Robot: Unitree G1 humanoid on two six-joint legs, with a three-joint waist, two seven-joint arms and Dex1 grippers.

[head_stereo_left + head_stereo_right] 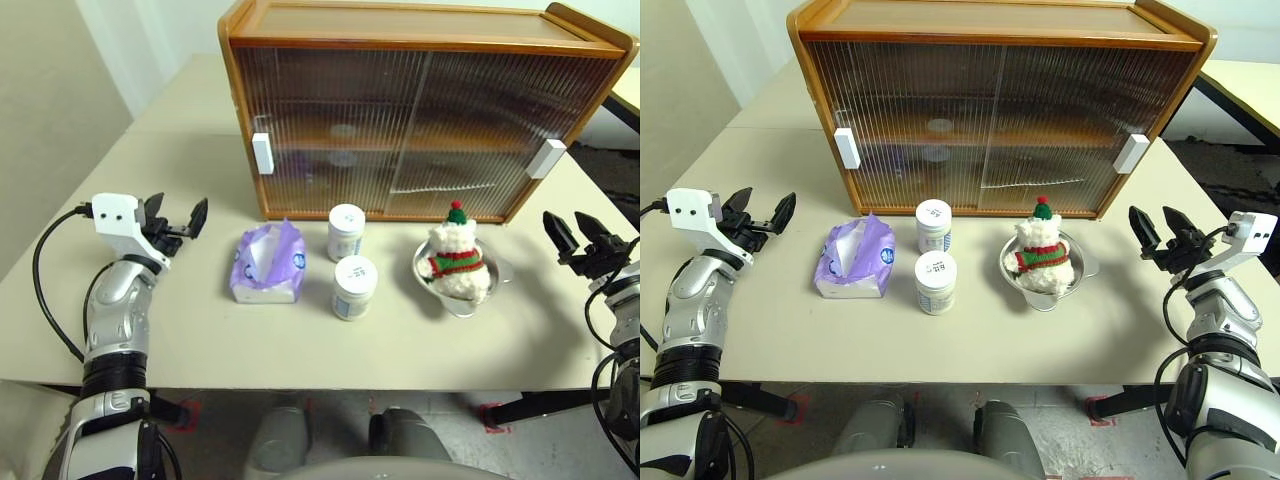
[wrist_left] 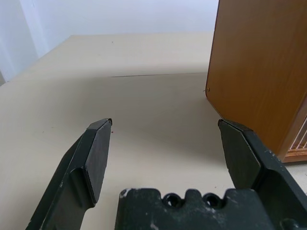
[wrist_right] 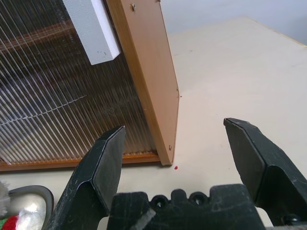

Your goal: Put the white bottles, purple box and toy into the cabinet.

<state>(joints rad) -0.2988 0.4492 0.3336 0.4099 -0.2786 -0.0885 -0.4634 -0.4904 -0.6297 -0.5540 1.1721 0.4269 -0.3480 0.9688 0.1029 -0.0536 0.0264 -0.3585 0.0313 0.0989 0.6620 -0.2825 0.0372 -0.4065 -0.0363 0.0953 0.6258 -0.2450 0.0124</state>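
The wooden cabinet (image 1: pixel 420 110) stands at the back of the table with both ribbed sliding doors shut and white handles (image 1: pixel 262 153) at its outer edges. In front of it lie the purple box (image 1: pixel 267 262), two white bottles (image 1: pixel 346 232) (image 1: pixel 354 287) one behind the other, and the toy (image 1: pixel 458 262) sitting in a metal bowl (image 1: pixel 497 272). My left gripper (image 1: pixel 176 221) hovers open at the table's left, apart from the purple box. My right gripper (image 1: pixel 582 238) hovers open at the right, beside the cabinet's right handle (image 3: pixel 93 33). Neither holds anything.
Dim shapes show through the cabinet's ribbed doors on its shelves. The beige table (image 1: pixel 190 340) has free room in front of the objects and to both sides. Another table edge (image 1: pixel 1240 80) lies beyond the cabinet at the right.
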